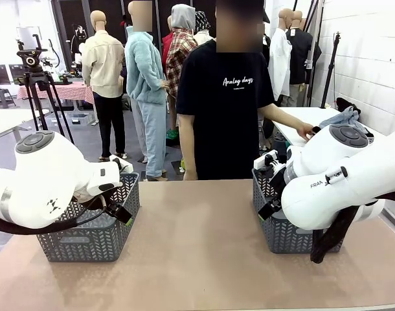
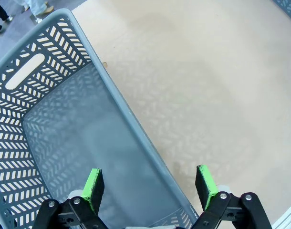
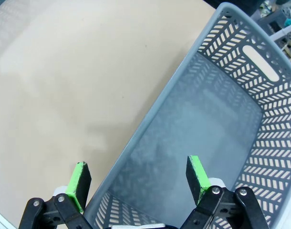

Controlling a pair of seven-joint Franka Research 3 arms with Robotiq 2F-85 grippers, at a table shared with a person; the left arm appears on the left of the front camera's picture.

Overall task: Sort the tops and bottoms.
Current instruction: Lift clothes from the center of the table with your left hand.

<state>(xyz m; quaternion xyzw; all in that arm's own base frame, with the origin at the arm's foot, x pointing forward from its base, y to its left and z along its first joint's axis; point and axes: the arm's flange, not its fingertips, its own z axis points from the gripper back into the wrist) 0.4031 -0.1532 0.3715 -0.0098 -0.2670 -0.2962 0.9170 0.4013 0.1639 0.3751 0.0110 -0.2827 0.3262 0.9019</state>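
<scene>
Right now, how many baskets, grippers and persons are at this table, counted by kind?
Grey baskets: 2 (left basket, right basket)
Open grippers: 2 (left gripper, right gripper)
Person: 1
Total: 5

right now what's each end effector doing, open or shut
Left end effector: open, holding nothing, over the rim of the left basket.
Right end effector: open, holding nothing, over the rim of the right basket.
</scene>
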